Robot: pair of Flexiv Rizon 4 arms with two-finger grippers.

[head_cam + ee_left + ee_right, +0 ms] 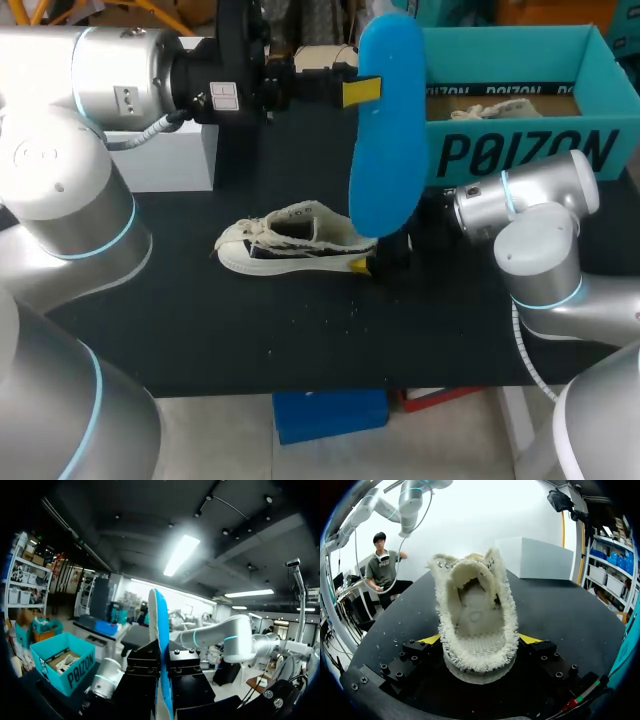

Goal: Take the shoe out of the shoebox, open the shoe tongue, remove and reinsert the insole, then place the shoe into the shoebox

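Head view: even overhead light, moderately bright. Black bench [300, 340] swallows light, so shadows barely readable. Dark patch just under shoe [295, 240]. Blue insole [388, 130] vivid, soft sheen, no hard glare. Left arm [110, 70] and right arm [540, 215]: broad pale highlights on silver shells.

Left wrist view: dim. Ceiling strip lamp [181, 555] blown out, left claw [162, 657] near-silhouette.

Right wrist view: bright pale backdrop, shoe lining evenly lit, right claw [480, 639] shaded.

Both wrist views: straight lines bow toward rim.

a black bench [200, 330] spreads wide, matt and dark, flecked with small pale specks [297, 322] toward its front. a plain white box [170, 158] stands on its far left part, well back from the front edge.
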